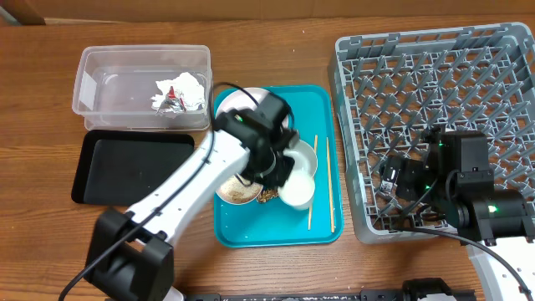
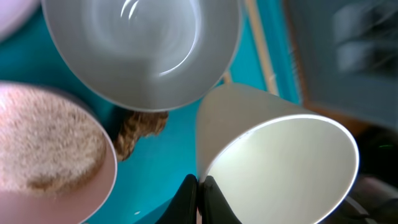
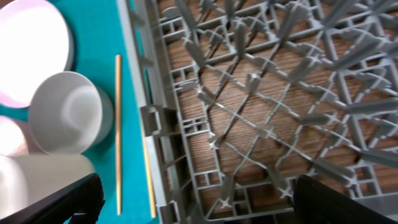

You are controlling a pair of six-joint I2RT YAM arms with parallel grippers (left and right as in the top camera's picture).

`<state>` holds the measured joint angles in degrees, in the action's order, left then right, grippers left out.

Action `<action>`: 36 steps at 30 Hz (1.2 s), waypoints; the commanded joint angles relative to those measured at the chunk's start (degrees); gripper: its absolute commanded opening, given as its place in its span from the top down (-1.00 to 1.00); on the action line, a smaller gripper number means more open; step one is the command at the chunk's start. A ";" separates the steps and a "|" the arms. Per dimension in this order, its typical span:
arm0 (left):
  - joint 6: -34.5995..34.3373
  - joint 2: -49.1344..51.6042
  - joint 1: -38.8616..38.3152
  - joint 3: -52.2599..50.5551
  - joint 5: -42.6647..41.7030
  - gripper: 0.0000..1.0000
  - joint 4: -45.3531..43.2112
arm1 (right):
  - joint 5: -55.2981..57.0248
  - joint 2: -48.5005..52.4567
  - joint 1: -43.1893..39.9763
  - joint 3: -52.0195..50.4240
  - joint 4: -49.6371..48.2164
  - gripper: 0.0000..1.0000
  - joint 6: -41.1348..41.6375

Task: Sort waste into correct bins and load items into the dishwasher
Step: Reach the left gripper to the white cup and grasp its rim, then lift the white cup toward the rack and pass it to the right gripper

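White links of the left arm (image 1: 180, 188) slant up from the bench's (image 1: 276, 42) near edge toward the far right, so that the black wrist hangs over the middle of the teal tray (image 1: 251, 234). Beside the wrist a small white cup (image 1: 298, 191) is held tilted next to a pale bowl (image 1: 308, 157). A plate (image 1: 238, 102) lies at the tray's far left corner and two chopsticks (image 1: 332, 188) along its right edge. At the bench's far left corner the clear tub (image 1: 109, 79) holds crumpled tissue (image 1: 185, 88) and a red wrapper (image 1: 171, 94), with the black tray (image 1: 134, 167) just nearer. The right arm (image 1: 468, 180) is bent over the near left corner of the grey rack (image 1: 435, 75), which fills the bench's right side. Seen from the left wrist, the left fingers (image 2: 186, 196) are pinched together on the cup's rim, its mouth tipped toward the lens. Brown scraps (image 2: 140, 127) lie on the teal tray between the bowl and a grainy dish (image 2: 50, 149). Seen from the right wrist, the right fingers (image 3: 62, 202) stand wide apart, holding nothing, above the rack's left wall, and the bench's wood shows through the lattice.
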<state>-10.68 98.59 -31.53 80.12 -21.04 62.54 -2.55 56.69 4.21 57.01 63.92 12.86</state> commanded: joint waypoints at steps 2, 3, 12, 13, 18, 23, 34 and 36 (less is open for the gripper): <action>3.02 0.04 8.35 7.50 -18.10 0.92 -0.57 | 9.11 -0.28 0.22 1.99 -0.24 -1.00 8.44; 2.97 0.04 10.36 8.17 -20.98 0.92 -1.62 | 10.95 -0.28 0.22 1.99 -0.48 -1.00 10.82; 0.13 2.47 22.25 8.04 -47.10 0.92 -19.08 | -11.76 1.86 0.15 1.99 -16.44 -1.00 4.20; 0.48 3.19 22.56 8.04 -49.72 0.92 -20.61 | -18.58 2.67 0.15 1.99 -18.51 -1.00 1.57; 1.77 7.23 22.43 8.04 -63.12 0.91 -26.03 | -39.80 7.34 0.17 1.99 -24.37 -1.00 -5.22; 1.81 10.86 22.01 8.04 -68.65 0.92 -26.86 | -47.41 11.61 0.17 1.99 -28.59 -1.00 -7.41; 1.70 12.15 20.96 8.04 -69.53 0.92 -26.82 | -63.95 16.57 0.17 1.97 -40.70 -1.00 -11.65; 1.68 12.15 20.28 8.04 -69.53 0.92 -26.82 | -65.07 17.09 0.17 1.97 -42.36 -1.00 -11.63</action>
<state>-10.26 110.54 -9.96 87.37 -88.33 35.94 -61.19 73.19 4.19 57.54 22.87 2.87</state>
